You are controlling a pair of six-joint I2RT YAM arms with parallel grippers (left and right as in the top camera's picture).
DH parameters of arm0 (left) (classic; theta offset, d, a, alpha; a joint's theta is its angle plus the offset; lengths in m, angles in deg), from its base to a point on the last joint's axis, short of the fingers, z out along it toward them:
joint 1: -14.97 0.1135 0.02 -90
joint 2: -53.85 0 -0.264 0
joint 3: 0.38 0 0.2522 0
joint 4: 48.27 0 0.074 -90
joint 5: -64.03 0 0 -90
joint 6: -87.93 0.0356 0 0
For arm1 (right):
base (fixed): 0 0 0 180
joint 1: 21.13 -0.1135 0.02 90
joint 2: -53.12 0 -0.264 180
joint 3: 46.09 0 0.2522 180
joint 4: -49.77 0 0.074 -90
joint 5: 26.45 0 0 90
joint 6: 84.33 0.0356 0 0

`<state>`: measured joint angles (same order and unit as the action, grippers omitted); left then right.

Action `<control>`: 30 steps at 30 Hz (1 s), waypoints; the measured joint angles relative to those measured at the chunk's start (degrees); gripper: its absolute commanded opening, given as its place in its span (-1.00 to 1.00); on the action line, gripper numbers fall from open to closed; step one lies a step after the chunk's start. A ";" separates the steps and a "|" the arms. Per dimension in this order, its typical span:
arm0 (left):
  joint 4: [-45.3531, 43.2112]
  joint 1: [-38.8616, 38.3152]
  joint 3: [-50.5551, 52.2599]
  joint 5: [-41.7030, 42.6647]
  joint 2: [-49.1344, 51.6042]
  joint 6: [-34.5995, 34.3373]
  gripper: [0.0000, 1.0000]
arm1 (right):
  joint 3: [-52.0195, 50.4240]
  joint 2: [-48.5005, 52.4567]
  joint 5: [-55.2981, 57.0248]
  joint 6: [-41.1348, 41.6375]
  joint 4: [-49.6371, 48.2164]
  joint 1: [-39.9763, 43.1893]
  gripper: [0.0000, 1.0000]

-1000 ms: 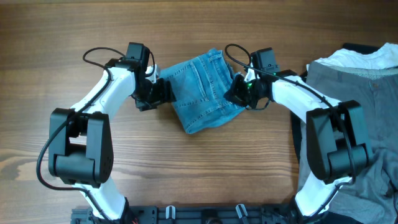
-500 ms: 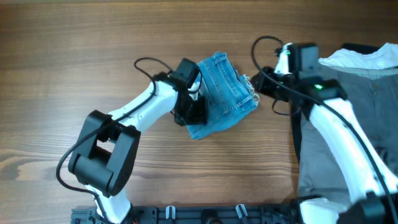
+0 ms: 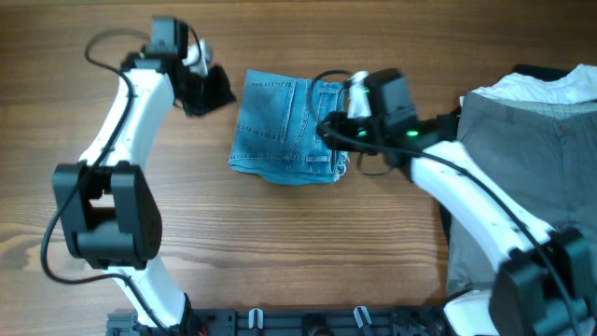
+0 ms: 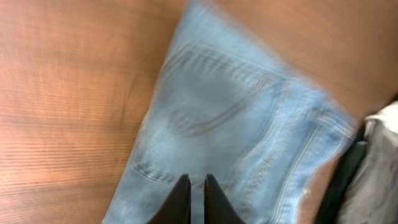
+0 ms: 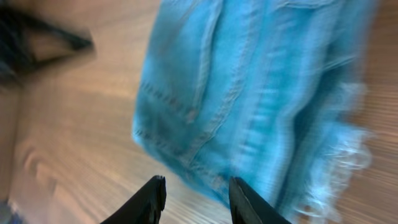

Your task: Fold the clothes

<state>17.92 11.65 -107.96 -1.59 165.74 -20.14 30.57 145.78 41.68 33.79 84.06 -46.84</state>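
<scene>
- The right gripper (image 5: 196, 186) is pictured with its two black fingers (image 5: 151, 198) spread well apart and nothing caught between them.
- In the overhead view it is held at the right edge of the folded jeans (image 3: 280, 131). Whether the cloth is touched cannot be told.
- Beneath that gripper, blurred denim seams are shown in the right wrist view, and the frayed whitish hem (image 5: 345, 155) is seen along the bundle's right side.
- The left gripper (image 4: 198, 198) is shown with its fingers (image 4: 180, 204) drawn close together. Only a thin slit is left between the tips, and nothing is gripped.
- From overhead, the left gripper is seen apart from the jeans, off their upper left corner, above bare wood.
- The jeans are laid as a compact, roughly square bundle of light blue denim near the middle of the wooden table (image 3: 373, 252). A stitched back pocket (image 4: 205, 118) is turned upward.
- A heap of grey clothing (image 3: 532, 187) is piled at the table's right edge, well apart from the jeans. A white garment (image 3: 550, 89) is laid across its far end.
</scene>
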 measured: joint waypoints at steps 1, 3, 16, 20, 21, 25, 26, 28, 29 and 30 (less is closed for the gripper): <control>7.17 -0.31 -6.10 -0.57 0.00 1.03 0.72 | 0.00 2.23 -0.33 -0.04 -2.49 -1.51 -0.22; 13.22 -0.72 -12.24 -0.85 -1.27 2.25 1.00 | 0.00 6.80 -0.35 1.57 -2.89 -3.50 -0.23; -0.26 -9.70 24.02 3.58 -3.15 -13.51 1.00 | 1.49 18.14 -9.60 10.84 -1.75 0.70 -0.25; -21.42 -9.88 36.61 10.38 -6.86 -26.99 1.00 | 1.44 18.14 -9.64 10.36 -1.75 0.72 -0.24; -27.76 -10.08 38.69 12.02 -7.50 -28.85 1.00 | 1.44 18.14 -9.66 10.19 -1.75 0.72 -0.24; -41.22 -10.23 43.30 14.08 -8.15 -35.12 0.25 | 1.44 18.14 -9.66 10.01 -1.75 0.72 -0.19; -41.35 -10.27 43.54 12.55 -8.11 -36.39 0.05 | 1.44 18.14 -9.88 9.94 -1.77 0.72 -0.19; -41.29 -10.45 44.02 9.53 -7.87 -38.40 -0.71 | 1.44 18.14 -10.19 9.77 -1.77 0.72 -0.18; -41.31 -10.54 44.22 7.85 -7.87 -39.52 -0.76 | 1.44 18.16 -10.49 9.77 -1.77 0.70 -0.17; -41.83 -10.91 44.39 6.03 -7.61 -40.09 -0.50 | 1.44 18.25 -11.13 9.77 -1.84 0.68 -0.17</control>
<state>-23.92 0.75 -63.57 4.44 158.14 -60.22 32.01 164.03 30.56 43.56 82.23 -46.17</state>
